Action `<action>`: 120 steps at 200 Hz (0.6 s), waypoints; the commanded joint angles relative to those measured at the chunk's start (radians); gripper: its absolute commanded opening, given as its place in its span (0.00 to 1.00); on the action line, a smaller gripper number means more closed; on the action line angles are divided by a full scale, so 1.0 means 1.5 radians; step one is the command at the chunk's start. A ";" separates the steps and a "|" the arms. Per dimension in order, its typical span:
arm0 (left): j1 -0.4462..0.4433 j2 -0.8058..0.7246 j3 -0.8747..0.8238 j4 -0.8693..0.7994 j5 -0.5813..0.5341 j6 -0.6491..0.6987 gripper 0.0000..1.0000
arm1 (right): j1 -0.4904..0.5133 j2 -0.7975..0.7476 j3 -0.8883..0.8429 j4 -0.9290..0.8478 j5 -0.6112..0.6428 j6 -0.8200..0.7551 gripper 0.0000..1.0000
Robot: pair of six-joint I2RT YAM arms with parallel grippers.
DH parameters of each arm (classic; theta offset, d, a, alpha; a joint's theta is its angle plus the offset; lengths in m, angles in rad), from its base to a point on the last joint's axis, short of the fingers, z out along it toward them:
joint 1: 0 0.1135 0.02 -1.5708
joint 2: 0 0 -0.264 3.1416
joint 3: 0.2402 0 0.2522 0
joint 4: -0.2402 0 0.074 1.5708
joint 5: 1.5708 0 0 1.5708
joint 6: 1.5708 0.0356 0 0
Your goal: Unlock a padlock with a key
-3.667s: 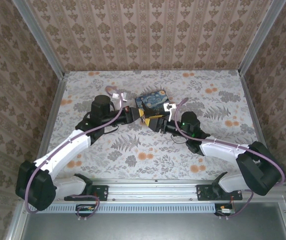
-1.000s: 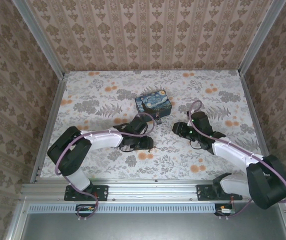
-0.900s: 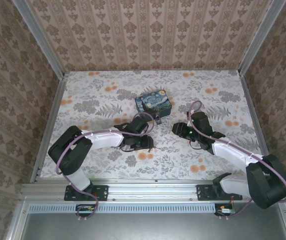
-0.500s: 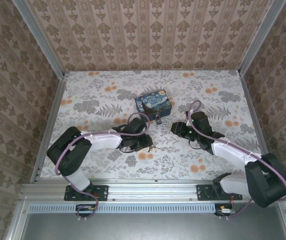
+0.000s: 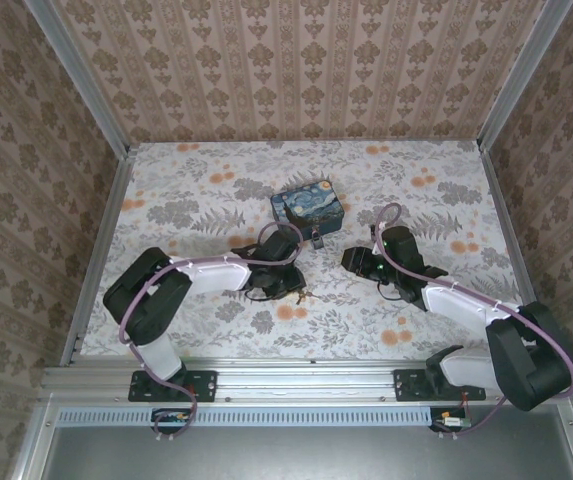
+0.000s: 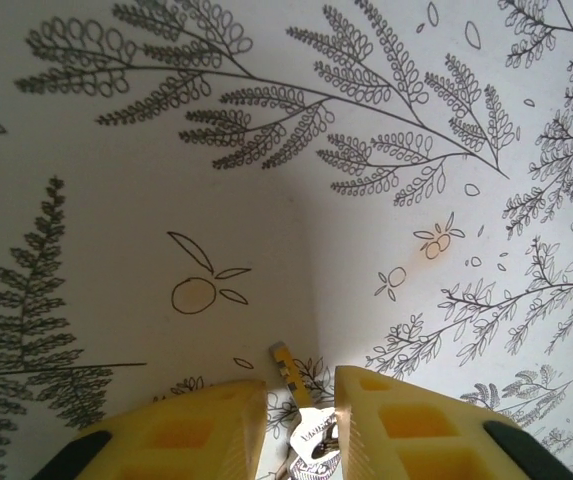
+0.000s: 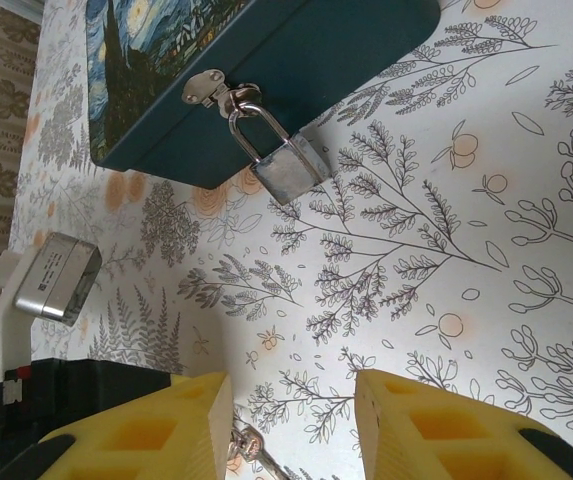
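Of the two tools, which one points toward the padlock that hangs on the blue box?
The right tool: the padlock hangs straight ahead of it. The left tool points down at the tablecloth instead.

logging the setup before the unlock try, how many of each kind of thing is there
padlock: 1
blue box: 1
key bunch: 1
claw: 2, the left claw and the right claw
total: 5
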 commanded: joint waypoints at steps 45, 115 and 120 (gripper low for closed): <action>-0.009 0.094 0.078 -0.023 -0.093 0.024 0.20 | 0.004 -0.003 0.000 0.010 -0.021 0.002 0.38; -0.013 0.119 0.126 -0.096 -0.087 0.041 0.10 | 0.003 -0.019 -0.001 0.014 -0.029 0.000 0.38; -0.012 0.119 0.129 -0.097 -0.086 0.042 0.09 | 0.003 -0.019 0.000 0.014 -0.033 -0.003 0.38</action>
